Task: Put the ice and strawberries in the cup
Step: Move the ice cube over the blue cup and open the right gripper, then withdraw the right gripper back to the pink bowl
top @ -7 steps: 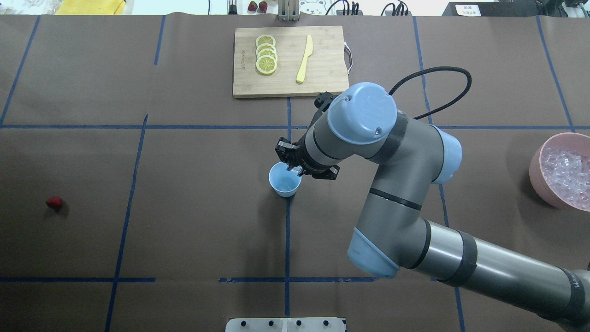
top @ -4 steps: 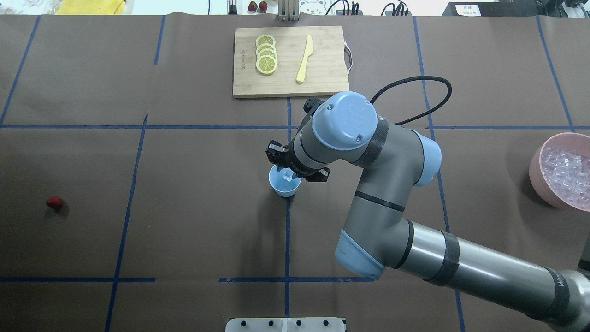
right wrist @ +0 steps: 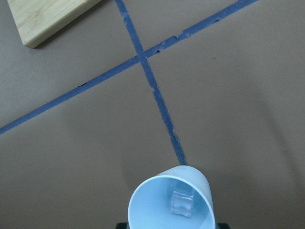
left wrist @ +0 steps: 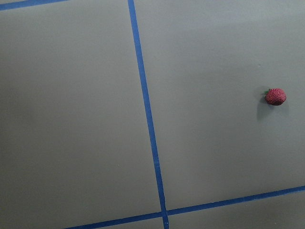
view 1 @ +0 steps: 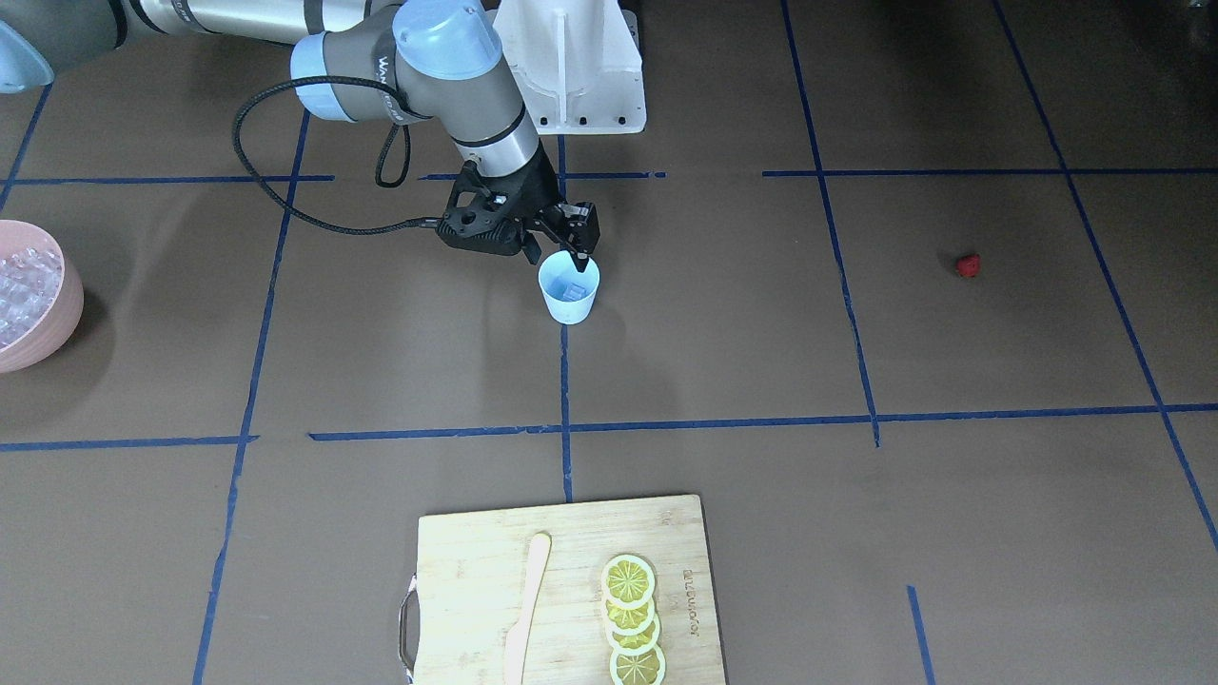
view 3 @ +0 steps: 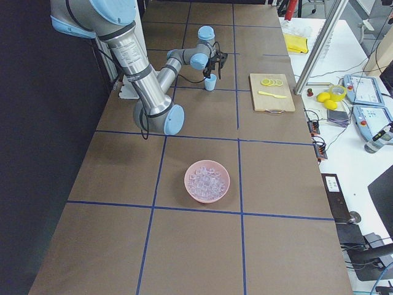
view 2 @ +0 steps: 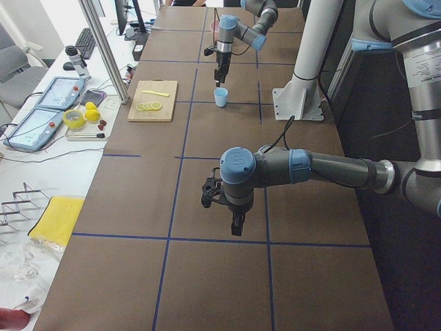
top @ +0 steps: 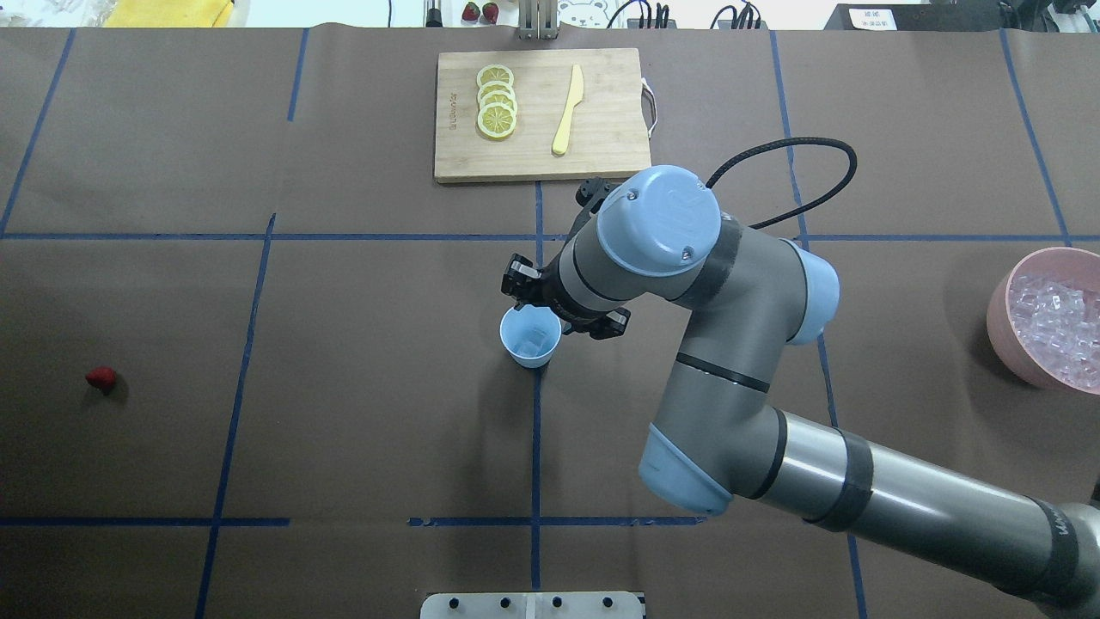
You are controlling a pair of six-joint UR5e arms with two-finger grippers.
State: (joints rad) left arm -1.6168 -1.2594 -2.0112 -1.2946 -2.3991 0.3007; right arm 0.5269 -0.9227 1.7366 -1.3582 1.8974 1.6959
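Observation:
The pale-blue cup (top: 519, 346) stands at the table's middle, with one clear ice cube (right wrist: 182, 202) lying inside it. My right gripper (view 1: 557, 255) hangs open just above the cup's rim on the robot's side, empty. More ice (top: 1055, 322) fills the pink bowl (top: 1001, 331) at the right edge. The strawberry (top: 101, 377) lies alone far left; it also shows in the left wrist view (left wrist: 275, 96). My left gripper (view 2: 236, 227) shows only in the exterior left view, pointing down above the table, and I cannot tell whether it is open or shut.
A wooden cutting board (top: 601, 146) at the far middle carries lemon slices (top: 496, 101) and a yellow knife (top: 567, 110). The right arm's elbow and cable (top: 799, 150) hang over the table right of the cup. Blue tape lines cross the brown table cover.
The right gripper held an ice cube over the cup; the cube now lies in the cup and the gripper has opened and drawn back slightly.

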